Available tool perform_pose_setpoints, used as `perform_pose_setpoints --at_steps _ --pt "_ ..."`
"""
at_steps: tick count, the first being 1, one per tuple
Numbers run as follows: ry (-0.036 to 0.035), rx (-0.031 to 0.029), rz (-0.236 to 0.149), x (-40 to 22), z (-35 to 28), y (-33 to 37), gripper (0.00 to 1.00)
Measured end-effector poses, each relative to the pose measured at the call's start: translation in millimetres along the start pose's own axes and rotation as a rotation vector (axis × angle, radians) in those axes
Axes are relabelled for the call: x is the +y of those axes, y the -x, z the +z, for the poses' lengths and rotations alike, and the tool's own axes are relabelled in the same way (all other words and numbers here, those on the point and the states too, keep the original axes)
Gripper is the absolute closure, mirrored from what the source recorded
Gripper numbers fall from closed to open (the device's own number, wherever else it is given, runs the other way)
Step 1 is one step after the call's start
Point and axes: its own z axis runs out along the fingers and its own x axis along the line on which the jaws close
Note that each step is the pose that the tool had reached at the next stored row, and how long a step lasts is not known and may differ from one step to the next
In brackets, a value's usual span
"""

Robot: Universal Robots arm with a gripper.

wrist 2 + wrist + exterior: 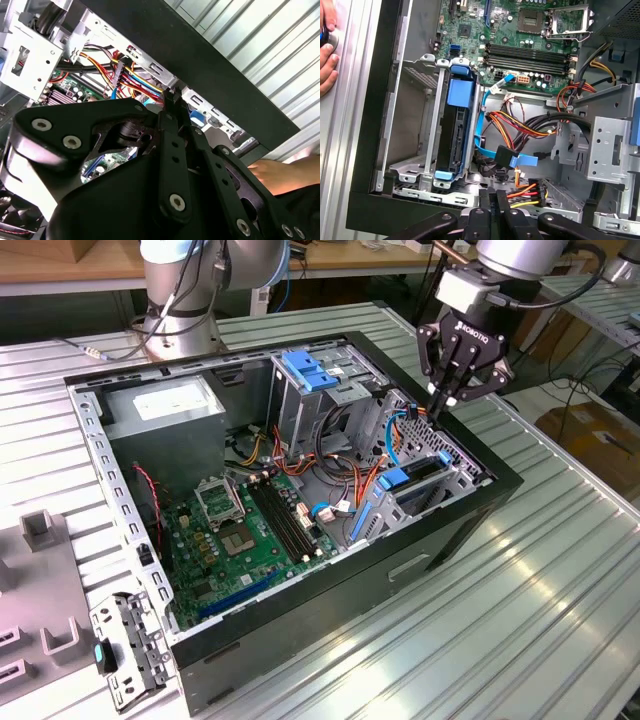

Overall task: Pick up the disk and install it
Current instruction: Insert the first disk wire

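The disk [420,473] sits on edge inside the lower drive cage at the exterior view's right end of the open computer case [480,510]. Its dark body and blue rails also show in the first wrist view [457,132], slotted between the cage's metal walls. My gripper [440,408] hangs just above the case's far right rim, a little beyond the disk. Its fingers are nearly shut, most likely with something thin between them, and the tips [492,197] stand over the cage's edge. In the second wrist view the nearly shut fingers [172,107] point at the case wall beside the coloured cables.
A grey power supply box [165,405] with a white sticker fills the case's back corner. A tall grey cage with a blue tab [305,370] stands mid-case. The motherboard [250,530] and loose cables [520,125] lie beside the disk. A person's hand [327,50] rests outside the case.
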Motion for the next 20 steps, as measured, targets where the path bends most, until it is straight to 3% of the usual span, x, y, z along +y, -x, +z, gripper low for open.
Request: perform_pose_setpoints --at_steps 9,20 --pt "0.0000 -0.0001 0.000 0.7 0.2 -2.3 0.83" --pt "0.0000 0.0000 0.000 7.8 0.9 -5.0 0.83"
